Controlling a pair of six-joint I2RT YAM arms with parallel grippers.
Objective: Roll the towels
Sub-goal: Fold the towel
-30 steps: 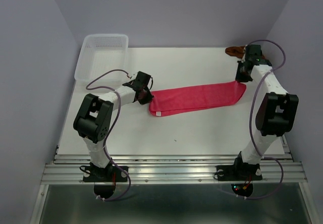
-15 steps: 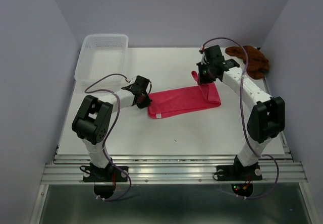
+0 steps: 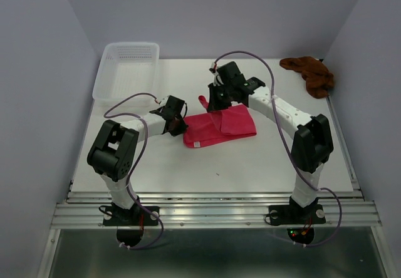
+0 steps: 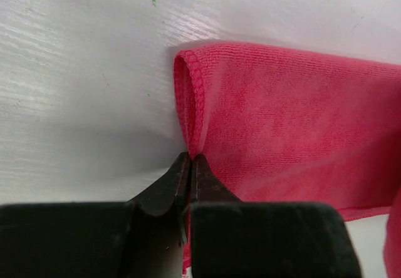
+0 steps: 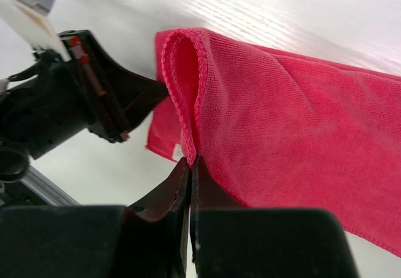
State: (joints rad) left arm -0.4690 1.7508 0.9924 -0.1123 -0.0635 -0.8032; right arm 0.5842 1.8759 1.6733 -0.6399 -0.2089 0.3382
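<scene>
While the pink towel (image 3: 235,123) lies near the middle of the table (image 3: 250,165), both grippers have hold of it.

Left gripper (image 3: 182,126): low at the towel's left end. The left wrist view shows the tips (image 4: 190,159) closed together on the stitched hem of the towel (image 4: 288,121), with the cloth bunched into a small loop just ahead of them. The rest of that end lies flat on the surface.

Right gripper (image 3: 209,102): reaching in from the right, above the far edge of the towel. Its wrist view shows the tips (image 5: 190,160) pinched tight on a hemmed fold of the towel (image 5: 288,128). The held edge is raised clear of the table. The cloth is doubled over, an upper layer running from the fold at the right back toward this gripper. The left gripper sits just beside and below it in that view.

Brown towel (image 3: 311,74): crumpled at the far right corner of the table, well apart from both grippers, touched by neither.

Basket (image 3: 100,79): white, at the far left corner, upright.
</scene>
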